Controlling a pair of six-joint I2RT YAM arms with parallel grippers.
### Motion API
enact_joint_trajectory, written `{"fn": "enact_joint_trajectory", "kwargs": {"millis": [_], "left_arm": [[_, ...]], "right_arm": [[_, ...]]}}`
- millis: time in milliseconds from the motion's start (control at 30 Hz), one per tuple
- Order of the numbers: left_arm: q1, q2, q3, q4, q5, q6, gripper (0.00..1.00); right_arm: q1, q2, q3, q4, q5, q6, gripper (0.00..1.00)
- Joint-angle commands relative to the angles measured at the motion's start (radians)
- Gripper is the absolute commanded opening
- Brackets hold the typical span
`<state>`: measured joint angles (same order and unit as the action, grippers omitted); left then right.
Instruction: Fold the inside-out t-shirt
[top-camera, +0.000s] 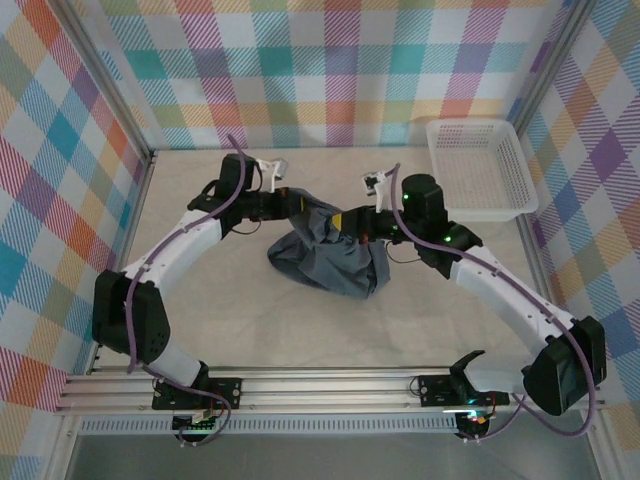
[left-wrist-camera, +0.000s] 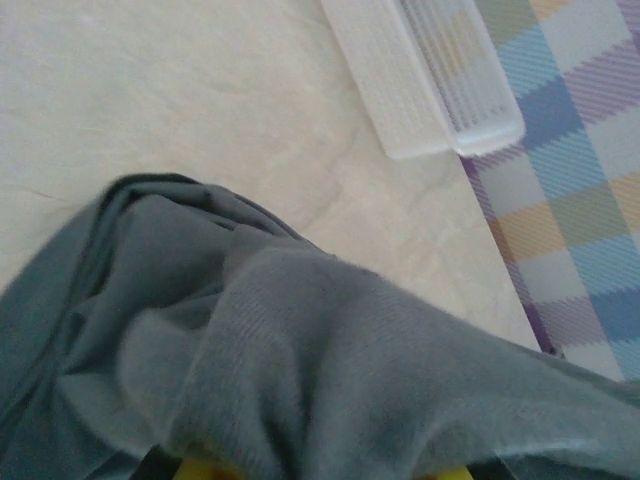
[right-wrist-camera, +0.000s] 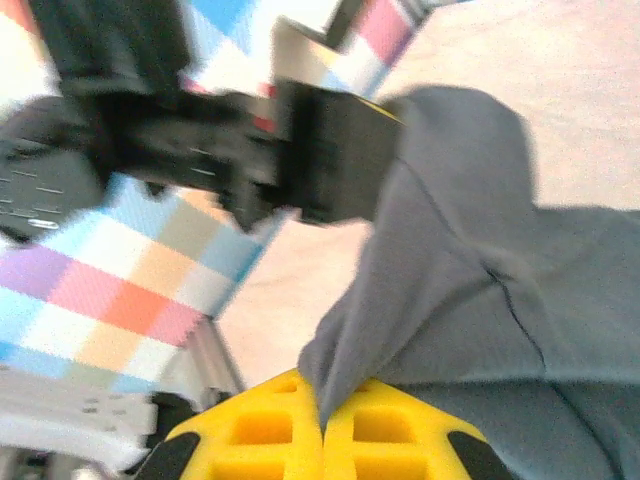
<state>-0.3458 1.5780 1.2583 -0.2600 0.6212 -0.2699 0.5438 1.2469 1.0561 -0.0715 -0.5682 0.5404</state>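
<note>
At the middle of the worktop (top-camera: 250, 330): one grey t-shirt (top-camera: 330, 262), bunched in a loose heap, its upper edge lifted and strung between two arms. Its lower bulk rests on the surface, well apart from the white basket (top-camera: 478, 165) in the far right corner. Right fingers (right-wrist-camera: 260, 432): yellow pads pressed together, clamped on a fold of the shirt that rises from between them. Left fingers (left-wrist-camera: 205, 471): closed and buried under draped cloth, judged to be pinching a corner of the same shirt, since the fabric runs up to that arm's tip in the right wrist view. Risks: both holds look shallow on thin, soft cloth, so a pull apart could slip one corner free and drop the heap. Either hold may have caught more than one layer, which would leave the shirt twisted rather than spread. The two arm tips sit near each other and could collide. Not legible: sleeves, collar, hem and seams, all lost in the bunching; which part each arm holds; whether the shirt is inside out. Right wrist view is blurred; left pads are mostly covered.
</note>
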Motion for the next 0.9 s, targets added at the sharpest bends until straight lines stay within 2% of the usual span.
{"fn": "enact_joint_trajectory", "kwargs": {"millis": [0,67,133,233,300,433,533,633,733,767,800,833,867], "left_arm": [[0.025,0.02,-0.037,0.123,0.033,0.012,0.26],[0.027,-0.028,-0.056,0.138,0.016,0.02,0.47],[0.027,-0.104,-0.082,0.103,-0.035,0.057,0.55],[0.02,-0.242,-0.155,0.083,-0.061,0.081,0.58],[-0.015,-0.314,-0.208,0.08,-0.073,0.067,0.57],[-0.133,-0.379,-0.275,0.143,-0.072,0.01,0.46],[-0.165,-0.328,-0.281,0.227,-0.091,-0.095,0.44],[-0.166,-0.241,-0.27,0.322,-0.053,-0.172,0.47],[-0.169,-0.176,-0.239,0.352,0.006,-0.187,0.49],[-0.171,-0.169,-0.232,0.36,0.02,-0.19,0.47],[-0.174,-0.171,-0.233,0.372,0.03,-0.196,0.43],[-0.176,-0.181,-0.238,0.391,0.037,-0.209,0.34],[-0.176,-0.194,-0.242,0.407,0.046,-0.229,0.12]], "right_arm": [[-0.028,-0.01,0.007,0.128,-0.235,0.139,0.0],[-0.051,0.005,-0.002,0.132,-0.222,0.16,0.0],[-0.078,0.025,-0.002,0.115,-0.207,0.171,0.0],[-0.103,0.056,0.002,0.111,-0.217,0.185,0.0],[-0.104,0.071,0.015,0.093,-0.217,0.175,0.0],[-0.107,0.098,0.043,0.068,-0.225,0.167,0.0],[-0.107,0.105,0.048,0.075,-0.236,0.177,0.0],[-0.107,0.105,0.05,0.074,-0.238,0.185,0.0],[-0.107,0.102,0.05,0.079,-0.232,0.193,0.0],[-0.107,0.1,0.05,0.076,-0.222,0.194,0.0],[-0.108,0.1,0.051,0.07,-0.209,0.19,0.0],[-0.108,0.104,0.054,0.057,-0.193,0.182,0.0],[-0.111,0.111,0.058,0.034,-0.178,0.174,0.0]]}}
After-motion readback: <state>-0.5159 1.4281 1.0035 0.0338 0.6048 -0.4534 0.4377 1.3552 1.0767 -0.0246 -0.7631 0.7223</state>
